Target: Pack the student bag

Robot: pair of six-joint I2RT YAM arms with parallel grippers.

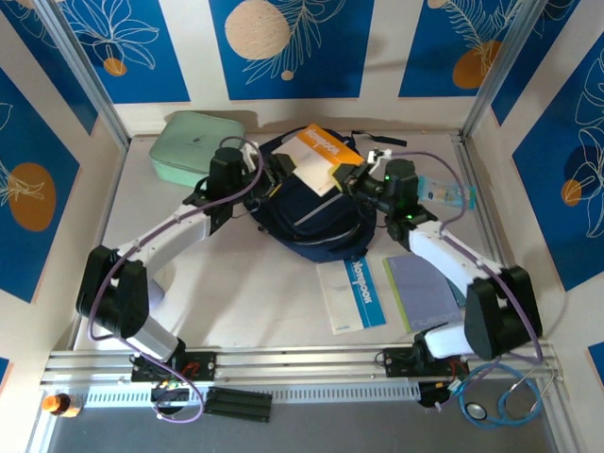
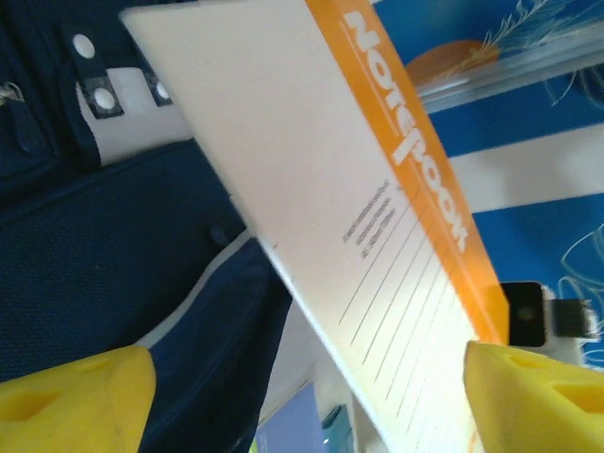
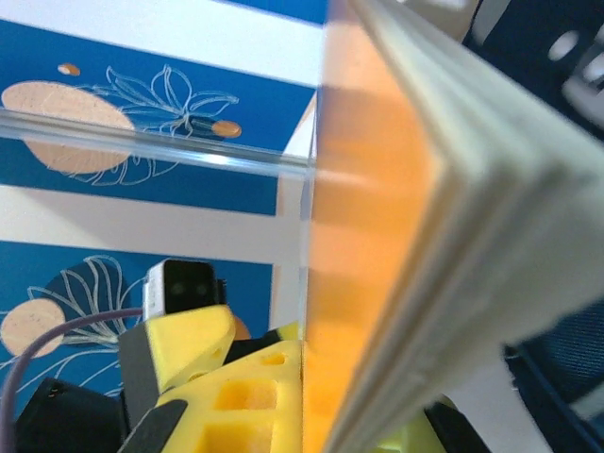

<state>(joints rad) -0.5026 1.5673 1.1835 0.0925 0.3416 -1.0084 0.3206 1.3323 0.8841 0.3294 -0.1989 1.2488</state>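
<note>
The navy student bag lies in the middle of the table, its dark fabric and white snaps close up in the left wrist view. An orange and white notebook stands tilted over the bag's top. My right gripper is shut on the notebook's right edge, a yellow finger pressed flat against the orange cover. My left gripper is at the bag's left side, open. Its yellow fingertips stand wide apart, with the notebook's lined face between them and untouched.
A mint-green case sits at the back left. A blue and white notebook and a purple one lie on the table in front of the bag. A clear pouch lies at the right, near the wall.
</note>
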